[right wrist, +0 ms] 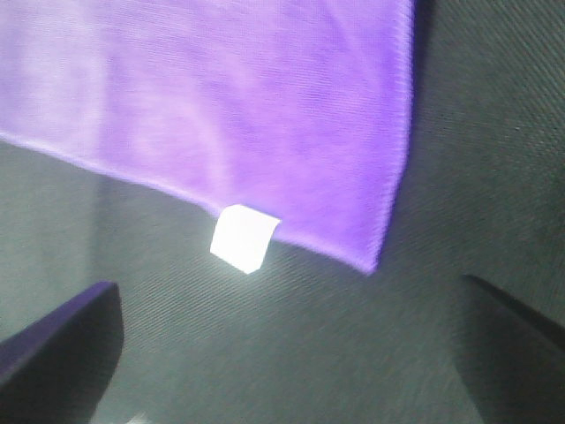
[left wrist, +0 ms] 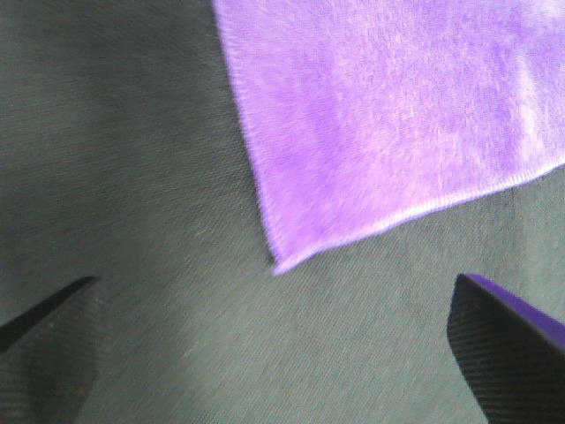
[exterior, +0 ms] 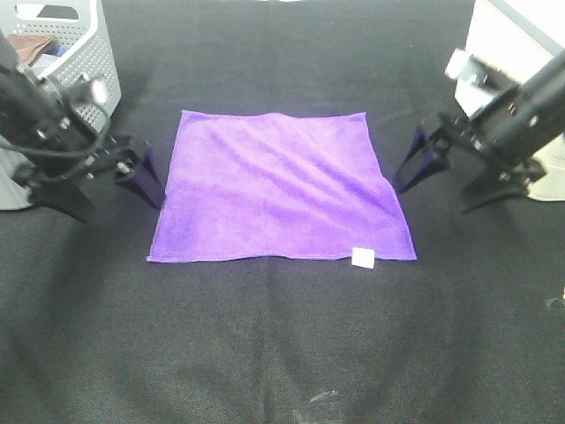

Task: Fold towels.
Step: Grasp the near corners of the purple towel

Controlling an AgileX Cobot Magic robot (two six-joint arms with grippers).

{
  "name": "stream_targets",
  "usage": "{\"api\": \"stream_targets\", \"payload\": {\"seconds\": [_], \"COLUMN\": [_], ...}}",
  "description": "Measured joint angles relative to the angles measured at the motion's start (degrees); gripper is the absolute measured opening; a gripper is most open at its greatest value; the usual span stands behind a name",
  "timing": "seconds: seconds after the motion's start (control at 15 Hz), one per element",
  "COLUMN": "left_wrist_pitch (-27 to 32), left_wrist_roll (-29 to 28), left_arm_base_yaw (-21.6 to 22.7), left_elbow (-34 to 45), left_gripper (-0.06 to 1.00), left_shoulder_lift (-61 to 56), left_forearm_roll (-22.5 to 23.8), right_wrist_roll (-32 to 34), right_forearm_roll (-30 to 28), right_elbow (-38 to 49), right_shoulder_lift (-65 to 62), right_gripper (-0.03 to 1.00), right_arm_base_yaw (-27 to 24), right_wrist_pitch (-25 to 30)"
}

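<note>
Towel (exterior: pixel 281 187), purple, lies spread flat in the middle of the black cloth (exterior: pixel 282 353), its white tag (exterior: pixel 363 257) at five o'clock on the near edge. Left gripper (exterior: pixel 124 210) stands at nine o'clock just beside the towel, jaws wide and empty. The right gripper (exterior: pixel 431 199) is at three o'clock, likewise wide and empty. Grey basket (exterior: pixel 79 53) sits at ten o'clock.

High cam gives us a steep look down on the table (exterior: pixel 282 353), whole towel (exterior: pixel 278 190) in frame. Wrist cams sit close, facing down: left shares its near-left corner, right the near-right corner with the white tag (right wrist: pixel 240 237).
</note>
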Motion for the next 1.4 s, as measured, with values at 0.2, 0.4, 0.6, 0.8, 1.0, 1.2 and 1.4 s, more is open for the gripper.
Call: {"api": "stream_targets", "payload": {"seconds": [0.2, 0.4, 0.6, 0.8, 1.0, 1.2, 1.4], "left_wrist_pitch": [-1.78, -2.35, -2.35, -2.29, -3.21, -6.99, -7.45], "left_wrist_roll": [4.93, 5.96, 6.07, 6.07, 6.07, 6.19, 5.73], "left_arm_base_yaw": [-0.57, -0.74, -0.74, -0.74, -1.89, -6.70, -8.54], "left_elbow": [-0.11, -0.11, -0.69, -0.80, -0.80, -0.97, -1.66], "left_gripper": [0.96, 0.95, 0.95, 0.94, 0.91, 0.90, 0.88], "left_shoulder_lift": [4.47, 7.33, 8.37, 8.54, 8.59, 8.88, 9.51], "left_forearm_roll": [-4.58, -5.04, -5.21, -5.27, -4.47, -5.56, -6.42], "right_wrist_roll": [0.00, 0.00, 0.06, 0.06, 0.06, 0.06, 0.06], "right_forearm_roll": [-0.11, -0.17, 0.11, 0.86, 1.43, 1.60, 2.41], "right_elbow": [-0.40, -1.78, -2.52, -2.69, -2.69, -2.69, -2.69], "right_shoulder_lift": [6.82, 11.06, 12.09, 12.38, 12.43, 12.49, 12.61], "right_gripper": [0.96, 0.96, 0.96, 0.96, 0.95, 0.93, 0.90], "right_arm_base_yaw": [0.00, 0.00, 0.00, -0.23, 0.11, 4.47, 6.99], "right_wrist_pitch": [-3.38, -4.70, -4.81, -4.64, -5.04, -8.59, -10.60]}}
